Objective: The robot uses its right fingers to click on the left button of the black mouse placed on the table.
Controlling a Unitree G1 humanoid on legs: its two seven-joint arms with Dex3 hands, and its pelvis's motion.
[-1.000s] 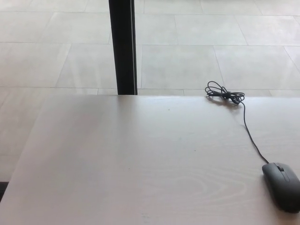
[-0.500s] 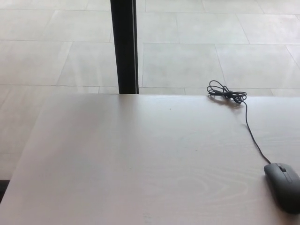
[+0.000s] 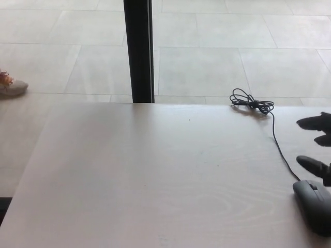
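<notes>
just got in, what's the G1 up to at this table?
It is going for a black mouse lying at the near right corner of the table. Only the fingers of the right hand show at the right edge, spread apart and holding nothing, just above and behind the mouse, not touching it. No click yet. The mouse cable runs back to a bundled coil at the far edge. The left hand is out of view. A shoe shows on the floor at far left.

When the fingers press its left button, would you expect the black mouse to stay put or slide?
The black mouse sits low and flat, so tipping seems unlikely. On the smooth table it may slide. Its thin cable lies slack, offering little restraint.
</notes>
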